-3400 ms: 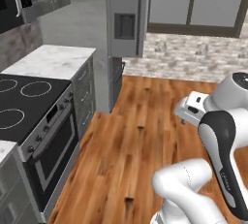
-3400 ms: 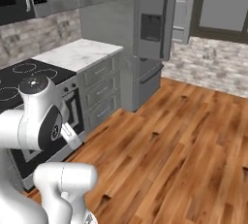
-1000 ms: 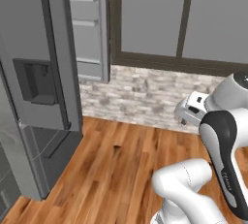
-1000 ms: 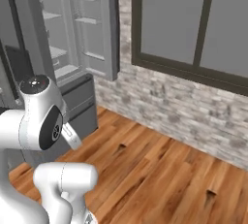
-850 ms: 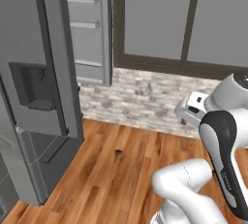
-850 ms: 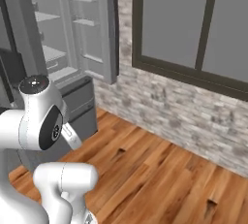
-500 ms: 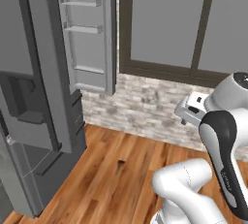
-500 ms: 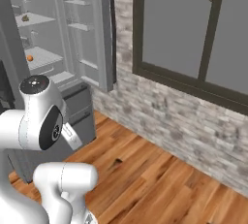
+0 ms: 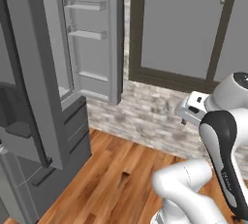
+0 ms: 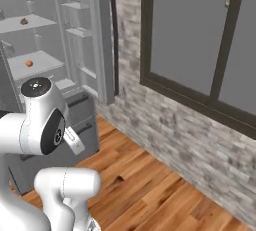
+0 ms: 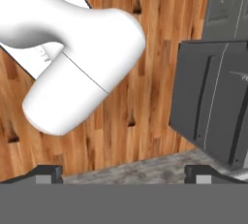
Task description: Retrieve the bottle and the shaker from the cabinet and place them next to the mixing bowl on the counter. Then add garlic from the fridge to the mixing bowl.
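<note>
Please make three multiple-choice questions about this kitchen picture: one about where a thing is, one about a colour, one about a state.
1. Where does the small orange item lie?
A. on a fridge shelf
B. on the wooden floor
C. on the window sill

2. What colour is the window frame?
A. white
B. dark brown
C. red

3. In what state is the fridge door?
A. shut
B. swung open
C. taken off and lying on the floor

Answers: 1 A, it sits on a white shelf inside the fridge. 2 B, the frame is dark against the grey brick wall. 3 B, the door stands open and its inner racks are visible.
</note>
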Tool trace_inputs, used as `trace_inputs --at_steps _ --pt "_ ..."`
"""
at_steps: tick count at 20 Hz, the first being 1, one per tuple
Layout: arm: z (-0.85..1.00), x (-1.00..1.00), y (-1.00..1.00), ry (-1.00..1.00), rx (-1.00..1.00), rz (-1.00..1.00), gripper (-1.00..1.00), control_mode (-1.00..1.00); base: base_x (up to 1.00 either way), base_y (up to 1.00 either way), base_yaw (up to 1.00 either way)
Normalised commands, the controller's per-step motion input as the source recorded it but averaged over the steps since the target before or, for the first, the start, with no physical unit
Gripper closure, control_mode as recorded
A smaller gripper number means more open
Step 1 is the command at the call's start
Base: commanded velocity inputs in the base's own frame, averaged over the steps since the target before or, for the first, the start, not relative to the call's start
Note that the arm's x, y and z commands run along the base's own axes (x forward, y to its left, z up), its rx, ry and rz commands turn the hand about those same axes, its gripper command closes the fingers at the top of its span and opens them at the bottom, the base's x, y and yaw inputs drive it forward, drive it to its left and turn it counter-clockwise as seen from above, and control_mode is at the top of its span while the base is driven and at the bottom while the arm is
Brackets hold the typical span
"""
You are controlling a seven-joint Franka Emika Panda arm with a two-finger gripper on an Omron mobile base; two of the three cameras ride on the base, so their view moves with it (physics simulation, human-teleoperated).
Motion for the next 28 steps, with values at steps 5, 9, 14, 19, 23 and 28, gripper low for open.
trace_inputs --at_steps 5,9,14,19,23,28 --pt "0.0 0.0 0.0 0.0 0.0 0.0 -1.0 1.0 0.5 -0.19 0.29" --pt "0.0 0.0 0.0 0.0 0.0 0.0 -1.0 1.0 0.53 -0.17 0.31" --pt "0.0 0.0 0.0 0.0 0.0 0.0 -1.0 1.0 0.5 -0.12 0.34" --pt "0.0 0.0 0.0 0.0 0.0 0.0 -1.0 1.0 0.54 -0.07 0.34" --pt "0.0 0.0 0.0 0.0 0.0 0.0 -1.0 1.0 0.53 -0.03 0.32" --pt "0.0 0.0 0.0 0.0 0.0 0.0 -1.0 1.0 0.51 0.0 0.29"
